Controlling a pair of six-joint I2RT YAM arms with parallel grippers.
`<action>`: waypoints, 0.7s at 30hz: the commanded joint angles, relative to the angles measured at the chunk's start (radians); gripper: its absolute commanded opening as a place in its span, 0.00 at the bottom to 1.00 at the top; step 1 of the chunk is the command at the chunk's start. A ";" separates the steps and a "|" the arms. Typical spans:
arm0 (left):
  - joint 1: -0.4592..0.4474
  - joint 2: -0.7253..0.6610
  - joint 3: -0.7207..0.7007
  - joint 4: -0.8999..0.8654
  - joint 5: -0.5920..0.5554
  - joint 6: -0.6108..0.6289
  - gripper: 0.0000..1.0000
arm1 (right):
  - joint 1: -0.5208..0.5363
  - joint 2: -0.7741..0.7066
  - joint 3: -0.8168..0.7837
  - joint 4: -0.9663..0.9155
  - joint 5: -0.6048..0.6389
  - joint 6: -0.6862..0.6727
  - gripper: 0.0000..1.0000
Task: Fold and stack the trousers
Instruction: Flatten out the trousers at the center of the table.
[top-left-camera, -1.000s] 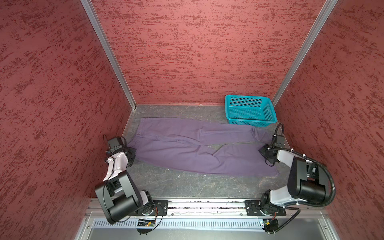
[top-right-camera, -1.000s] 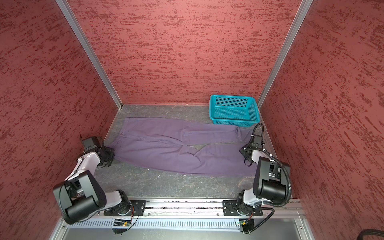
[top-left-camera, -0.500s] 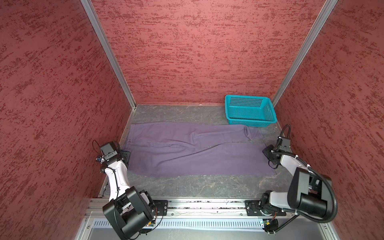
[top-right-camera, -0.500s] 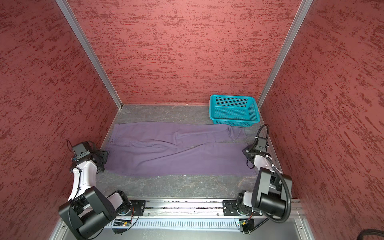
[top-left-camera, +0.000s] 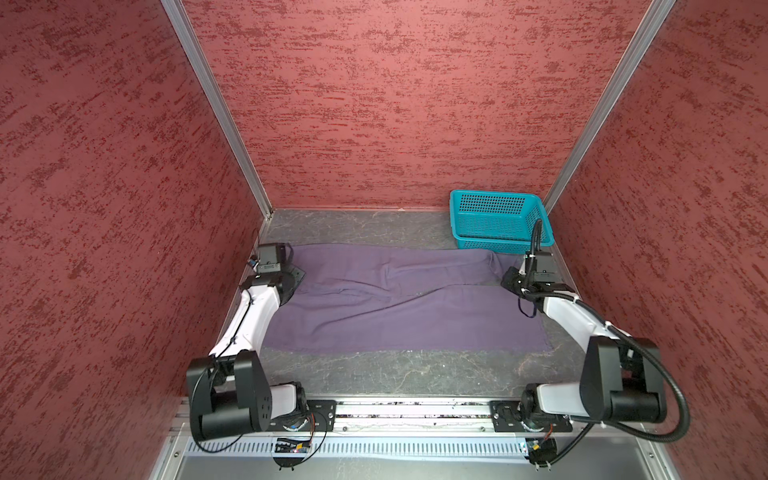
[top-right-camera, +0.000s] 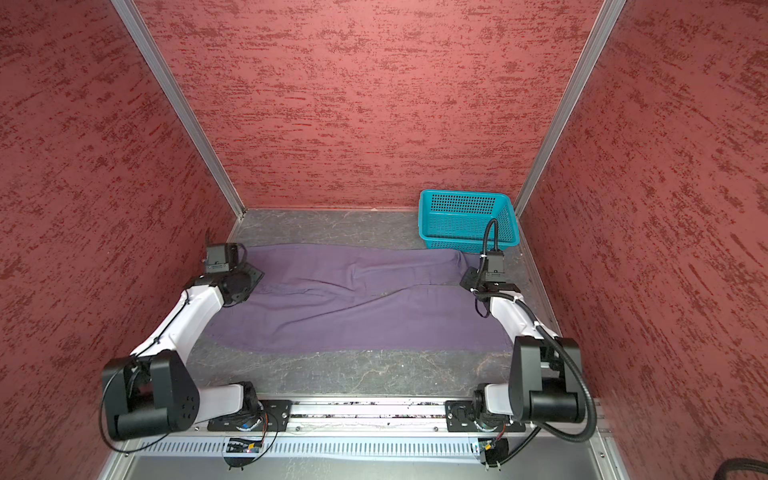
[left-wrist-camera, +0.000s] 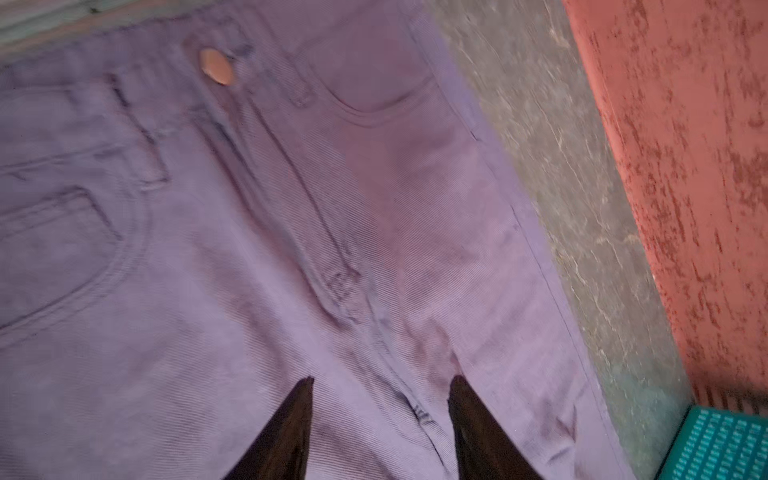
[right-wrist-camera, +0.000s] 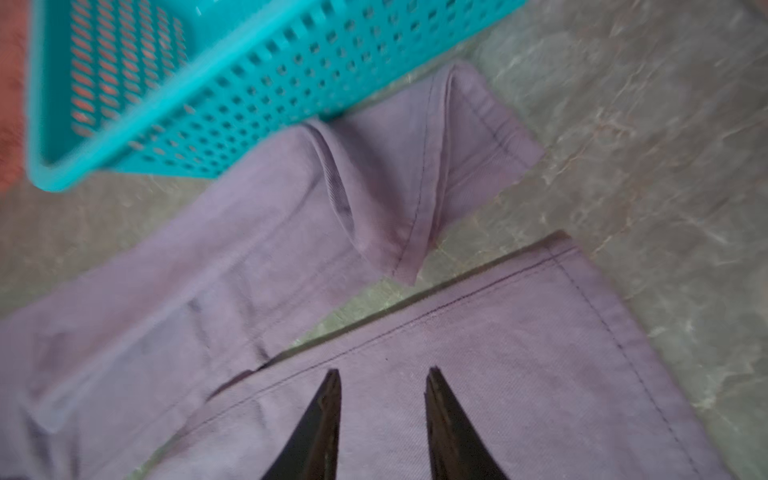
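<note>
Trousers (top-left-camera: 407, 307) lie spread flat, dusty purple, creased, legs slightly apart

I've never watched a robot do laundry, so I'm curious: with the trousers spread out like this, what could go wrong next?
The far leg's cuff is crumpled right beside the basket; a fold might snag or nudge it. A ridge runs across the trousers, so the fold may come out uneven. Both jaws are open, holding nothing, and could pinch only one layer.
</note>
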 joint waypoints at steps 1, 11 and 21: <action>-0.056 0.072 0.069 0.004 -0.052 -0.005 0.55 | 0.007 0.029 0.003 0.033 0.026 -0.009 0.29; -0.169 0.278 0.208 0.064 0.037 0.055 0.15 | 0.006 0.105 0.012 -0.013 0.072 -0.026 0.06; -0.153 0.406 0.295 0.068 0.059 0.083 0.21 | -0.021 0.078 0.018 -0.041 0.112 -0.001 0.09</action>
